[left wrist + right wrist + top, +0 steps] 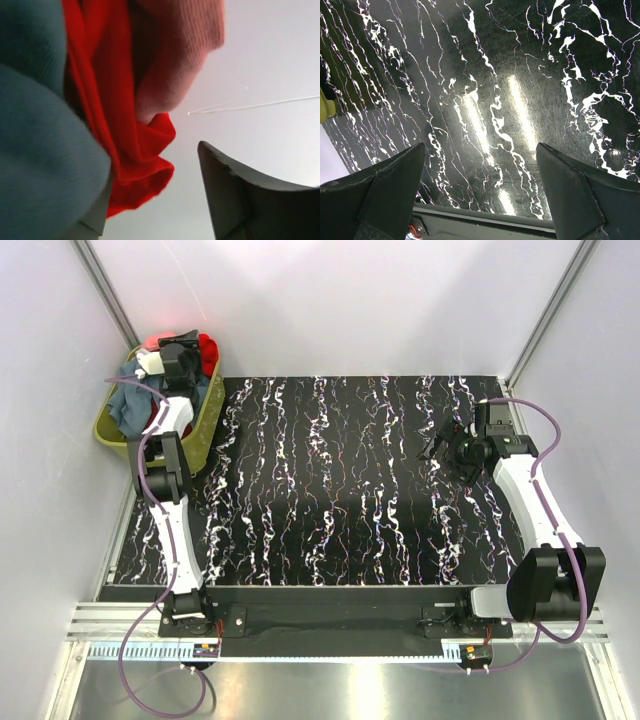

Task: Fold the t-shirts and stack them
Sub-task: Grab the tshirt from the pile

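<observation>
The t-shirts (135, 405) lie heaped in the green basket (207, 425) by the far left corner of the black marbled table (330, 500). The left arm reaches over the basket, and the left gripper (182, 348) sits on top of the heap. In its wrist view, cloth fills the left of the picture: a grey-blue shirt (35, 125) nearest, a bright red shirt (145, 150) hanging in folds beside it, and a pink shirt (180, 45) above. Its jaws stand wide apart. One dark finger (250, 200) is bare, with a gap between it and the red cloth. The other finger is mostly hidden behind the shirts, so nothing seems to be clamped, though that side is hard to read. The right gripper (480, 147) hangs above the far right part of the table, well apart from the basket. Its jaws are spread wide, with only tabletop showing between them.
</observation>
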{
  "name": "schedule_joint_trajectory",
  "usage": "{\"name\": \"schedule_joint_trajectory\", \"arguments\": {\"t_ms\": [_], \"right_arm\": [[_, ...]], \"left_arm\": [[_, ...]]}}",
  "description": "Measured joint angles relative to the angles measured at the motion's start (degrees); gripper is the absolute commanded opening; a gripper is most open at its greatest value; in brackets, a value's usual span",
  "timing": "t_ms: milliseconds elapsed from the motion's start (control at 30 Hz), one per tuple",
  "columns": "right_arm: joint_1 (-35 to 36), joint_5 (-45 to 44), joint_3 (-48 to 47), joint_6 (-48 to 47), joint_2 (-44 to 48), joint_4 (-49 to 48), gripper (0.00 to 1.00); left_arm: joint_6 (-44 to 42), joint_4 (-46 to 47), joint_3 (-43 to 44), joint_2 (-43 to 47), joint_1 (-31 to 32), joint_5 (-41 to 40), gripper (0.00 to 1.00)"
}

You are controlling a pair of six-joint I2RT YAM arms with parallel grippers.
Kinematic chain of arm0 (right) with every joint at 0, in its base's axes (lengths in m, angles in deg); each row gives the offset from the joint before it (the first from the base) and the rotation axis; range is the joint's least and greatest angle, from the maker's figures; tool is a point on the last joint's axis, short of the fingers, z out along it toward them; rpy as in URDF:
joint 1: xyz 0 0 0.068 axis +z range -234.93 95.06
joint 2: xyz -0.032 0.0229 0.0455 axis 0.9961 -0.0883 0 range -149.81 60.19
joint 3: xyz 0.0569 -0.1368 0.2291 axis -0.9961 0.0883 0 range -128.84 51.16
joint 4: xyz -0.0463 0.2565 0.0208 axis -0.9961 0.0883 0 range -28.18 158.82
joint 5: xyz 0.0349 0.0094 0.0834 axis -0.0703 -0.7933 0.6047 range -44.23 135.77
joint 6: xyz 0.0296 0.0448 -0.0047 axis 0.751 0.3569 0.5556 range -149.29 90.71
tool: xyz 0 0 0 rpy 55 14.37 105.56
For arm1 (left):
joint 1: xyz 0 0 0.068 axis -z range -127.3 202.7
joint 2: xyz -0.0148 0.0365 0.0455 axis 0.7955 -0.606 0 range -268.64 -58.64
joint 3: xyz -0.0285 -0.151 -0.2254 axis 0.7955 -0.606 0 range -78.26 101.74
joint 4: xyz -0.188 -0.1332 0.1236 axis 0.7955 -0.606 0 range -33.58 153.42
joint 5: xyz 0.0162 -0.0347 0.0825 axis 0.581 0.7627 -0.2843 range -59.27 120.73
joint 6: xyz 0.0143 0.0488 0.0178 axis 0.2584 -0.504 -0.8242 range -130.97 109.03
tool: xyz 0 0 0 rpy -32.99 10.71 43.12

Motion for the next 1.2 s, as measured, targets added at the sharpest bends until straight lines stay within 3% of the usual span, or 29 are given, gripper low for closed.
{"name": "schedule_joint_trajectory", "arguments": {"t_ms": [67,200,267,500,900,1200], "right_arm": [[0.0,-0.02,-0.04,-0.07,-0.09,0.0,1.0],[0.02,-0.04,-0.17,-0.11,-0.92,0.02,1.0],[0.0,-0.04,-0.52,-0.31,-1.55,0.02,1.0],[-1.4,0.79,-1.42,-1.18,-2.78,0.0,1.0],[-0.13,2.73,-1.03,-2.95,-0.04,-0.04,1.0],[0.72,3.72,1.11,-2.86,3.02,0.0,1.0]], "left_arm": [[0.92,-2.01,2.97,-1.42,0.09,-0.79,0.49],[2.01,-3.96,7.89,-4.0,0.13,-0.74,0.07],[2.38,-4.72,8.28,-4.13,0.13,-0.22,0.02],[-0.13,-4.87,2.6,0.04,0.61,2.32,0.0],[-14.84,-11.78,0.39,17.33,0.9,5.31,0.0],[-24.76,-22.77,12.57,18.1,0.81,5.77,0.0]]}}
